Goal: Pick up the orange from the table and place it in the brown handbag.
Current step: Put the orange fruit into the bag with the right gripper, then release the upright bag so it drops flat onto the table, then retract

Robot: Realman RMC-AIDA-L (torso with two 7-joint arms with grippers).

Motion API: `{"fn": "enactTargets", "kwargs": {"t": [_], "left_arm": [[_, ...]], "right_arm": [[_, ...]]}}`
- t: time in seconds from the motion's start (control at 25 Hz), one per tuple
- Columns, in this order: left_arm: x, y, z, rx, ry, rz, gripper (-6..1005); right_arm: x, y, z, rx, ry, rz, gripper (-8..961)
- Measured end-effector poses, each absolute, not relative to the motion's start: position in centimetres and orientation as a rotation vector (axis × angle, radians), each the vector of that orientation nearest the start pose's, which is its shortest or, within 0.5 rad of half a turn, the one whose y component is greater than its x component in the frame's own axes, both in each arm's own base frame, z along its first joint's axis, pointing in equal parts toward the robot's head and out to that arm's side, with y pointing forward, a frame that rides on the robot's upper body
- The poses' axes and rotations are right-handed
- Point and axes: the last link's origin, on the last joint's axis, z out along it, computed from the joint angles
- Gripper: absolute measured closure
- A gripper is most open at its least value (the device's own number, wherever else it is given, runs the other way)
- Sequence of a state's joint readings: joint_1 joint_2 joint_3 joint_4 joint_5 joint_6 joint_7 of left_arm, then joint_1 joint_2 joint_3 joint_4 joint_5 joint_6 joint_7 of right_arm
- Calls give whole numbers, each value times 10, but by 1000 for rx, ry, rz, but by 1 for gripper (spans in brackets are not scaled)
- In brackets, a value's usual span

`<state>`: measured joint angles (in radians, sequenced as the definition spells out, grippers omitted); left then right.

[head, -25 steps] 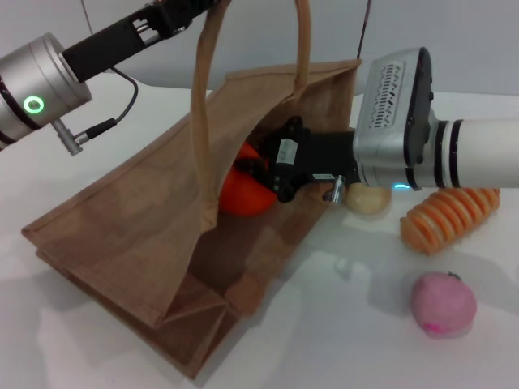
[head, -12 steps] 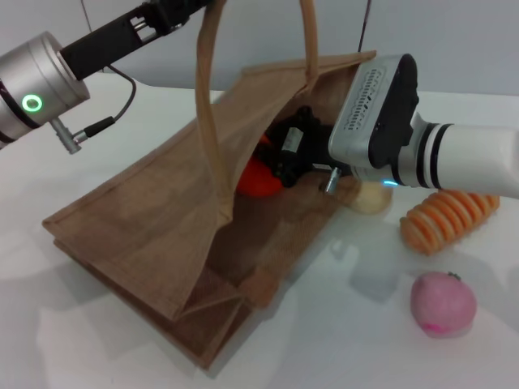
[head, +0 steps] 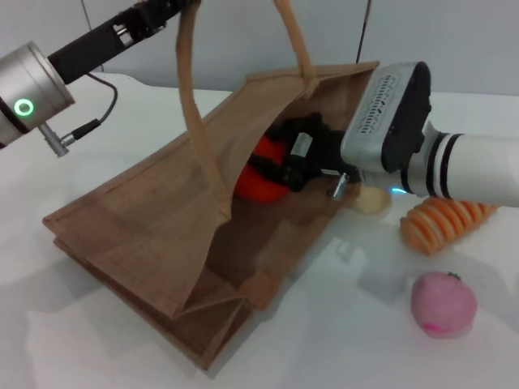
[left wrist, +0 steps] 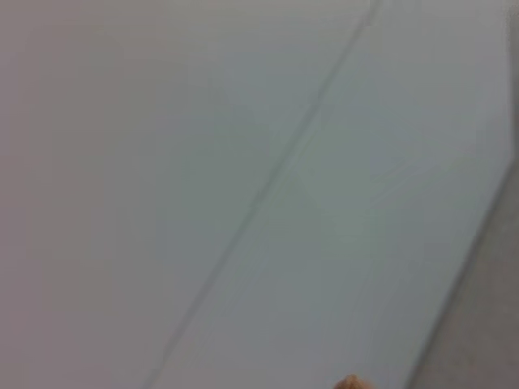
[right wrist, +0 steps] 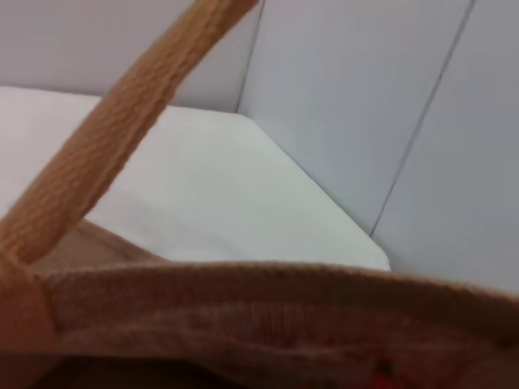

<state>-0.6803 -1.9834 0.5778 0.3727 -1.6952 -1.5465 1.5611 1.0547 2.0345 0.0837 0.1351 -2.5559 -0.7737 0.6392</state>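
Right gripper (head: 276, 166) inside brown handbag (head: 146, 235), jaws opening beside half-hidden orange (head: 261, 180), left gripper cut off, unreadable

The right gripper (head: 272, 166) opens beside the orange (head: 261, 180) inside the brown handbag (head: 154, 231).

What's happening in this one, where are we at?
The right gripper is reaching into the mouth of the brown handbag with the orange at its tip, already inside the opening. The left arm, up at the far left, holds the bag's handles raised so the mouth gapes. A ribbed orange-and-cream item, a pink fruit and a pale round item lie on the table beside the bag.
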Motion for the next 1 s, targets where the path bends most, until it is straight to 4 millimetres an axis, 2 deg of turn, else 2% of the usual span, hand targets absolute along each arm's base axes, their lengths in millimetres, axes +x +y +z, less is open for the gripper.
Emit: {"fn": "enactTargets", "kwargs": {"t": [0.24, 0.44, 0.56, 0.84, 1.0], "left_arm": [[-229, 396, 63, -2120, -966, -1453, 879], [-240, 399, 64, -2074, -1004, -1406, 879], [-243, 401, 64, -2056, -1019, -1385, 879], [-249, 404, 61, -2046, -1029, -1323, 822], [-252, 404, 55, -2043, -1014, -1289, 789]], "right_arm": [[179, 411, -102, -2608, 101, 460, 558], [205, 408, -77, -2570, 196, 531, 341], [223, 406, -57, -2531, 272, 570, 118], [260, 400, -15, -2354, 396, 650, 119], [270, 397, -4, -2278, 433, 680, 119]]}}
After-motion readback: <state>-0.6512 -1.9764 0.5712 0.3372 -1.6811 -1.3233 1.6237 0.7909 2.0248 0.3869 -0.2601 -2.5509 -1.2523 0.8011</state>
